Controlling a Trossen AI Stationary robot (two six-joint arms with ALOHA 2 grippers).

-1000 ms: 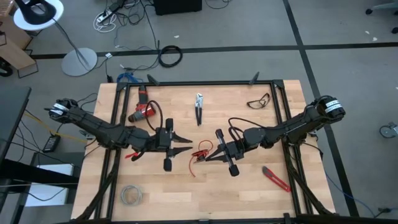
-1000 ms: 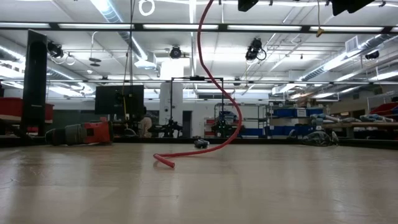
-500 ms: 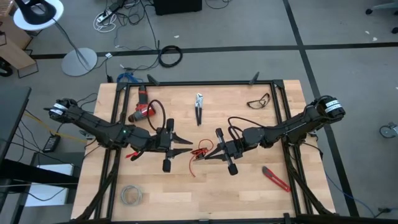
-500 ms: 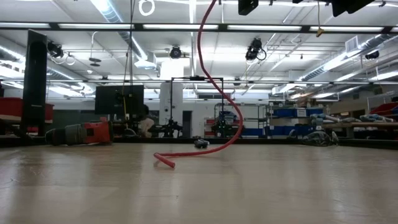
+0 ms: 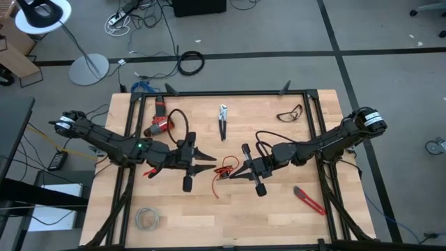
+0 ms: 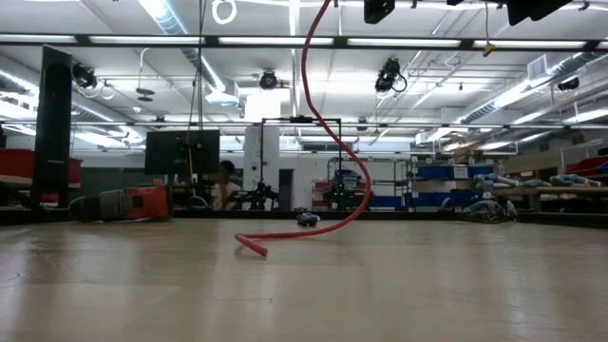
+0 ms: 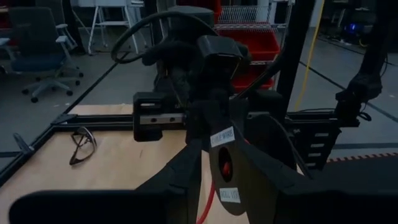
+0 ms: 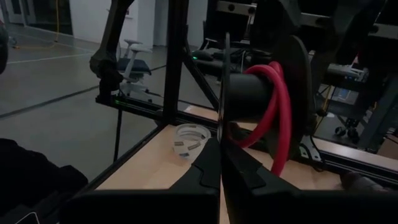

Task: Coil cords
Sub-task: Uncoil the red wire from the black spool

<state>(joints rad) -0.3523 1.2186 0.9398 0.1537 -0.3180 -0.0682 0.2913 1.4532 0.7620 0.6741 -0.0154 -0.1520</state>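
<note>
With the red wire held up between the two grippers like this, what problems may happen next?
1. The red wire hangs in a loose curve and only its end touches the table, so further winding may drag that end or tangle it.
2. The right gripper is shut on the rim of the black spool at one point; a pull could slip it out.
3. The left gripper is very close, so the fingertips may collide.
</note>
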